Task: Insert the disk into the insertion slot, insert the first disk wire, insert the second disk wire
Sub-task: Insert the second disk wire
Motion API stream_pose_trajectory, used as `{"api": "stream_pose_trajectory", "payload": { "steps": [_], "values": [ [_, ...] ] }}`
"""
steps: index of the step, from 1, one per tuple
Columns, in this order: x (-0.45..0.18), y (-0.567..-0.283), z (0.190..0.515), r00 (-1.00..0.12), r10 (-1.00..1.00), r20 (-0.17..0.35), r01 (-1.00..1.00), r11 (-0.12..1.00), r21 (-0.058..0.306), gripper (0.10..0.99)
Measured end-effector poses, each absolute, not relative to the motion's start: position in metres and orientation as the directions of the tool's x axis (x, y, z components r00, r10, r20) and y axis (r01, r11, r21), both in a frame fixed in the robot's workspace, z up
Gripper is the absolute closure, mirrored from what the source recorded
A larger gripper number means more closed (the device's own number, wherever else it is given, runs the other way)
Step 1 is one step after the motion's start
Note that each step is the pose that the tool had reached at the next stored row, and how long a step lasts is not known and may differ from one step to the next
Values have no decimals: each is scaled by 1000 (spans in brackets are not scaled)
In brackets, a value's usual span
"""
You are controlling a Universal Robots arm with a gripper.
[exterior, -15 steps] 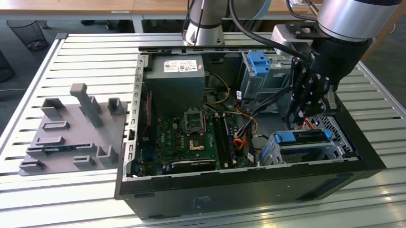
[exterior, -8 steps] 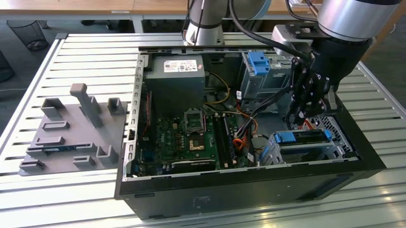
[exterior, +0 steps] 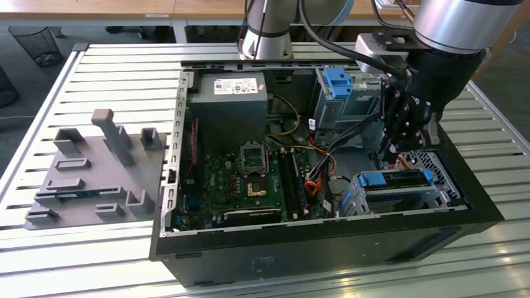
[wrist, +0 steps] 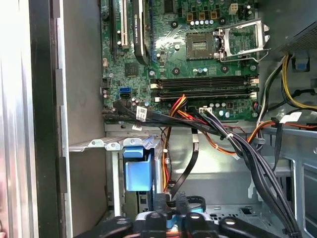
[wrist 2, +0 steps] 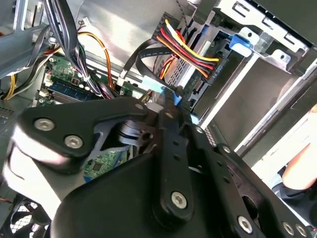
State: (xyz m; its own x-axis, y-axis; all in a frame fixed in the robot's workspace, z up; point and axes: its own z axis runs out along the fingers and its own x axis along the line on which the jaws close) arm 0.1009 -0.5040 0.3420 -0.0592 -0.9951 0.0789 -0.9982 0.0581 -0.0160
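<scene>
Slatted aluminium makes up the table [exterior: 99,56] in the exterior view, and the open black computer case [exterior: 314,248] lies on it. Wooden desks [exterior: 124,9] and a wire-mesh bin [exterior: 37,40] stand on the floor beyond the case, and a grey fixture plate [exterior: 91,180] rests on the slats beside the case toward the exterior view's left. My gripper [exterior: 406,133] reaches down inside the case, just above the disk [exterior: 396,179], which sits in the insertion slot [exterior: 410,197] at the case's corner toward the exterior view's right. In the second wrist view my gripper [wrist 2: 166,101] has its fingers drawn close together inside the case, near a red-and-yellow wire bundle [wrist 2: 190,49]. In the first wrist view my gripper [wrist: 171,210] is narrow, still closing on the end of a flat black disk wire [wrist: 193,156] that loops away toward the case's green motherboard [wrist: 198,49].
</scene>
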Motion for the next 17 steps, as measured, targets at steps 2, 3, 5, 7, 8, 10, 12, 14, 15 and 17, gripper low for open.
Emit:
{"api": "stream_pose_trajectory", "payload": {
  "steps": [2,3,5,7,8,10,12,14,15,17],
  "values": [
    [101,-504,342,-59,-995,79,-998,58,-16,933],
    [101,-504,342,-59,-995,79,-998,58,-16,933],
    [101,-504,342,-59,-995,79,-998,58,-16,933],
    [101,-504,342,-59,-995,82,-998,58,-16,933],
    [101,-504,342,-59,-995,84,-998,58,-16,933],
    [101,-503,342,-59,-994,88,-998,58,-16,933],
    [101,-503,342,-59,-994,91,-998,58,-17,922],
    [101,-503,342,-59,-994,94,-998,58,-17,859],
    [101,-503,342,-59,-994,96,-998,58,-17,859],
    [101,-503,341,-59,-993,98,-998,58,-17,859]
  ]
}}
